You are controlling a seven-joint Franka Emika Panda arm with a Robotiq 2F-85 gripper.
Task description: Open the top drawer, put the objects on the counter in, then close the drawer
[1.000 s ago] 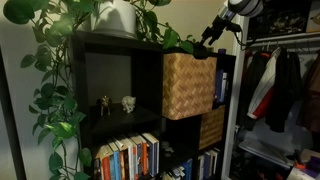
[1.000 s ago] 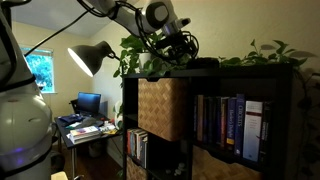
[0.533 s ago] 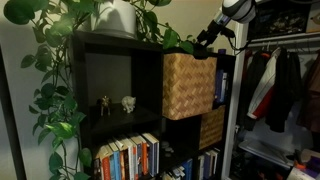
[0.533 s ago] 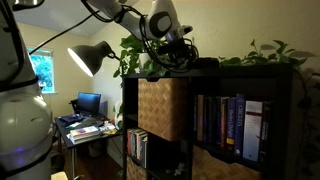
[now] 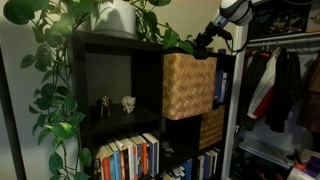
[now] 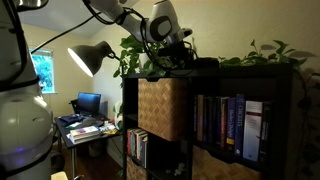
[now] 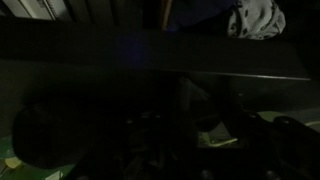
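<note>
The light tan wicker top drawer [image 5: 188,85] sits in the upper cubby of the dark bookshelf and seems to stick out a little from its front. It also shows in an exterior view [image 6: 163,108]. The black-brown counter [image 5: 120,40] is the shelf's top board. My gripper [image 5: 203,42] is just above the counter's edge over the drawer, among plant leaves [image 6: 176,60]. A dark object [image 6: 205,63] lies on the counter beside it. The wrist view is nearly black, so the jaws cannot be read.
A potted trailing plant [image 5: 115,17] stands on the counter. A darker woven bin [image 5: 210,127] sits below the drawer. Figurines [image 5: 128,102] and books [image 5: 125,158] fill other cubbies. Clothes [image 5: 280,85] hang beside the shelf. A desk lamp [image 6: 95,57] stands nearby.
My arm has shifted slightly, bringing the gripper a little lower and closer to the counter edge over the drawer. The drawer has not moved.
</note>
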